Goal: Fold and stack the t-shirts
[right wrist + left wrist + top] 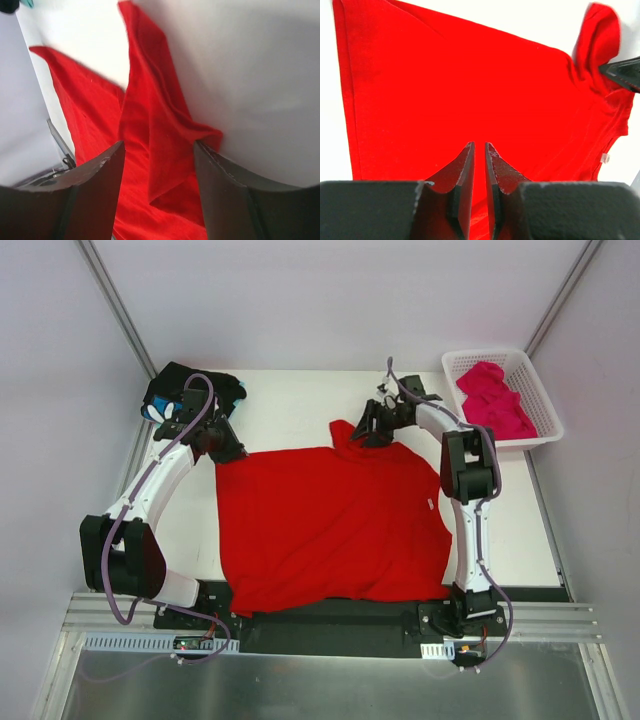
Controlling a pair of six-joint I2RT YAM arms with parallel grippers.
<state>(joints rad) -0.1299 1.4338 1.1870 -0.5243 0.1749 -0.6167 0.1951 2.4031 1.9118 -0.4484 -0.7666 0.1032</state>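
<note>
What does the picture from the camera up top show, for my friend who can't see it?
A red t-shirt lies spread across a white table, with the left gripper at its far left corner and the right gripper at its far edge. A black flowered shirt sits far left; a pink shirt fills a white basket far right.

robot lab test cell, plain white walls (330,300) boxing in a white table (290,405); arms bolted on an aluminium rail (300,618) — no home stuff
</note>
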